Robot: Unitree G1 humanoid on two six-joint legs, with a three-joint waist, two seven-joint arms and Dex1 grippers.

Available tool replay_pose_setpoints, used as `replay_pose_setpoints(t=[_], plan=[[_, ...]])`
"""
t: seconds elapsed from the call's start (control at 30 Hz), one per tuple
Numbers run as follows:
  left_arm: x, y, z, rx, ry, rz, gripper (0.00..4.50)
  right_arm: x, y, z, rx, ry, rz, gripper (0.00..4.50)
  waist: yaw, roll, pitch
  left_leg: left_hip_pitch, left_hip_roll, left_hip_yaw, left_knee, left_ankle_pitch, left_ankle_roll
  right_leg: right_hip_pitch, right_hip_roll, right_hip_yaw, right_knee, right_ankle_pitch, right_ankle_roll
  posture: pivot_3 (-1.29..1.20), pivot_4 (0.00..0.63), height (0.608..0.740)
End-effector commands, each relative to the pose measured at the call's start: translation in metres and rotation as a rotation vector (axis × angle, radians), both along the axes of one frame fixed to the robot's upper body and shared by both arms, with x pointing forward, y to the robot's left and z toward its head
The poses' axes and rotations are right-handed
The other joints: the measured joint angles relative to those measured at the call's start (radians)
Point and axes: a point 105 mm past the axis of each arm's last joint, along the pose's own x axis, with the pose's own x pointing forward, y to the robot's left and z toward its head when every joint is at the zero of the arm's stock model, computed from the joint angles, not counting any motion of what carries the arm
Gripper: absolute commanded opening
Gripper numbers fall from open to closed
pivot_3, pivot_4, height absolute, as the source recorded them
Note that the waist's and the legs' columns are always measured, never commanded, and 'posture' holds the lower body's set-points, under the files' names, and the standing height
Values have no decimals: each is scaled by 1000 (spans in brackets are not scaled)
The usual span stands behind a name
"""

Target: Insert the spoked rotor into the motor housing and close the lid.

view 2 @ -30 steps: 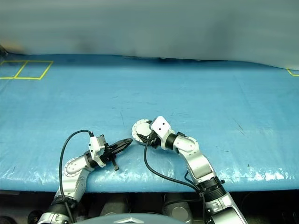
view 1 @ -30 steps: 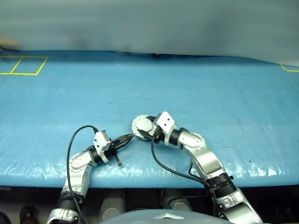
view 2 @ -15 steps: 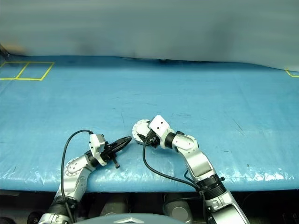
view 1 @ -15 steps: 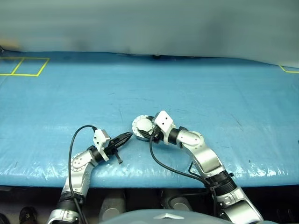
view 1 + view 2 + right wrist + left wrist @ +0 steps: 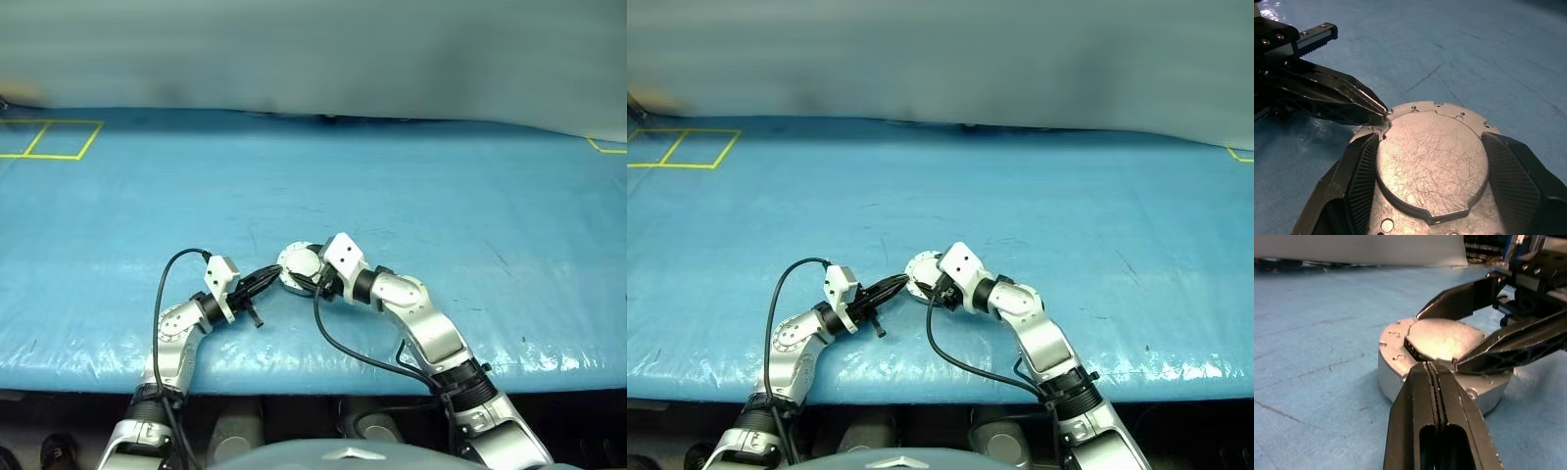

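Note:
The motor housing (image 5: 297,262) is a short silver round body on the blue table, just in front of me. A plain grey scratched lid (image 5: 1430,166) lies flat on top of it, inside the holed flange (image 5: 1449,110). My right gripper (image 5: 302,276) reaches in from the right, and its black fingers (image 5: 1469,296) press the lid's raised edge on both sides. My left gripper (image 5: 1426,364) is shut with nothing in it, and its tips touch the housing's rim on the left side (image 5: 1382,112). The spoked rotor is hidden.
The table is covered by a blue sheet (image 5: 411,196) whose front edge runs just below my arms. Yellow tape squares (image 5: 49,137) mark the far left corner, and another yellow mark (image 5: 607,145) lies at the far right. A black cable loops off each wrist.
My left gripper, still shut, has moved forward and slightly right, up to the housing's rim. The right gripper and the housing have stayed put.

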Motion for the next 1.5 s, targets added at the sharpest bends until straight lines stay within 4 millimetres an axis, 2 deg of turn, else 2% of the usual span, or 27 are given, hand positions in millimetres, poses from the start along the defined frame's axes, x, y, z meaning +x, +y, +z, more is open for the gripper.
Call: replay_pose_setpoints(t=[0.03,0.67,0.73,0.83,0.9,1.0,1.17,1.3,1.4,1.5], plan=[[-1,-8,-9,54,17,-16,0,-4,-8,-23,-62,79,-24,2983,0,0,-1,0,0,0,0,0,0,0,0,0,0,0,0,0,150,740],[-8,-12,-9,49,42,-28,0,-7,-3,-23,-20,102,-4,2983,2,0,-5,1,0,0,0,0,0,1,-1,0,-1,0,0,0,150,740],[-8,-13,-10,51,43,-28,0,-7,-3,-22,-12,108,-2,3720,2,0,-5,1,0,0,0,0,0,1,-1,0,-1,0,0,0,150,740],[-8,-13,-10,51,45,-28,0,-8,-1,-16,10,90,10,4462,2,0,-5,0,0,0,0,0,-1,1,-1,0,-1,0,0,0,150,740],[-8,-13,-10,52,44,-27,0,-8,1,-10,53,87,15,4462,2,0,-5,0,0,0,0,0,-1,1,-1,0,-2,0,0,0,150,740],[-7,-10,-12,56,43,-13,0,-7,1,15,243,100,10,4462,3,0,-5,0,0,0,-1,0,-1,0,-1,0,-2,-1,-1,0,150,740],[-7,-9,-12,57,44,-8,0,1,-13,47,438,81,-43,4462,4,0,-4,-4,0,0,-1,-1,-1,-3,-1,0,-2,-1,0,0,150,740],[-6,-8,-11,47,38,-2,0,12,-31,60,534,77,-132,4462,4,0,-4,-5,0,0,-1,-1,-1,-4,-1,0,-2,-1,0,0,150,740],[-7,-9,-12,50,43,-9,0,20,-48,60,579,92,-222,4462,4,0,-4,-6,0,0,-2,-1,-1,-5,-1,0,-2,-1,0,0,150,740],[-7,-9,-13,55,45,-14,0,21,-62,46,569,155,-306,4462,5,0,-4,-8,0,0,-2,-1,-1,-7,-1,0,-2,-1,0,0,150,740]])
